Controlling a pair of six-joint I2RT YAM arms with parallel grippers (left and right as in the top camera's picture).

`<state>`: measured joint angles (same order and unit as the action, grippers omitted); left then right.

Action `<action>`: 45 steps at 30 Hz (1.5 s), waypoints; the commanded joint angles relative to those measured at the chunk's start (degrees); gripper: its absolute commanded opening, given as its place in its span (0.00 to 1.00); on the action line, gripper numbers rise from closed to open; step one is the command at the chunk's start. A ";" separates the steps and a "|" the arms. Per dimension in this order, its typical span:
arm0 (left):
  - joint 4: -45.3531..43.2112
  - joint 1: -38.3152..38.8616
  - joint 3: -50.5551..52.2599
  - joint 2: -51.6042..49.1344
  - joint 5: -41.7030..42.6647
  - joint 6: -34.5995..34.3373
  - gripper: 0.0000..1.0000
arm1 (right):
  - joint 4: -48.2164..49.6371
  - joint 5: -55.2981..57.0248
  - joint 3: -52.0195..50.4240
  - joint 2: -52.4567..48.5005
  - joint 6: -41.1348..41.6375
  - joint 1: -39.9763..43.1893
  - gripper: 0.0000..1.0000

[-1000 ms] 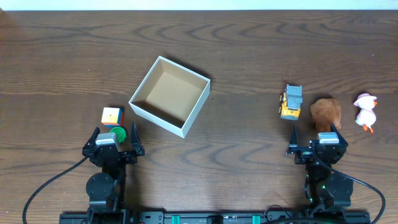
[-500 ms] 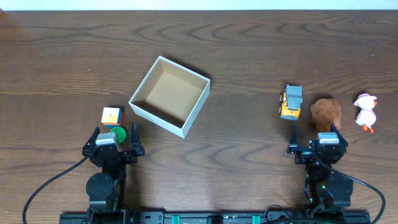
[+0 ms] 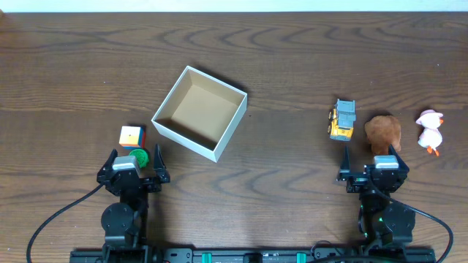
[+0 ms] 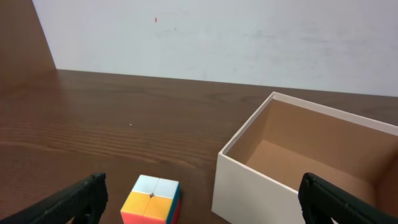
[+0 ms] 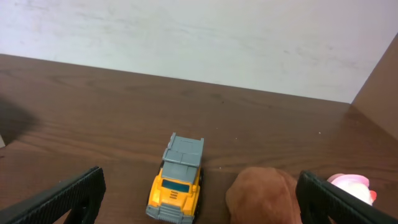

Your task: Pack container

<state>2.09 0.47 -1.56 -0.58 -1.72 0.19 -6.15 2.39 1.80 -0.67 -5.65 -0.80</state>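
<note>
The container [image 3: 167, 104], a square white box with a tan inside, sits empty left of centre; it also shows in the left wrist view [image 4: 249, 180]. A multicoloured cube [image 3: 131, 136] [image 4: 152, 200] and a green thing [image 3: 139, 155] lie just in front of my left gripper [image 3: 134, 162], which is open and empty [image 4: 202, 202]. A yellow and grey toy truck [image 3: 341, 120] [image 5: 177, 180], a brown plush [image 3: 383, 131] [image 5: 264, 196] and a pink and white duck toy [image 3: 430, 130] lie before my right gripper [image 3: 372, 163], open and empty [image 5: 199, 199].
The dark wooden table [image 3: 292, 58] reaches to a white wall at the back. Both arm bases stand at the near edge, with black cables trailing beside them.
</note>
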 commanded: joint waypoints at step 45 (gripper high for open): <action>43.58 -0.31 -48.17 -39.98 2.99 -11.04 0.98 | -40.00 -16.31 58.36 -61.99 -1.53 0.26 0.99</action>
<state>43.27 0.47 -45.06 -37.87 -0.60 -10.55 -43.24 -13.02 53.91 -58.19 -4.25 -0.80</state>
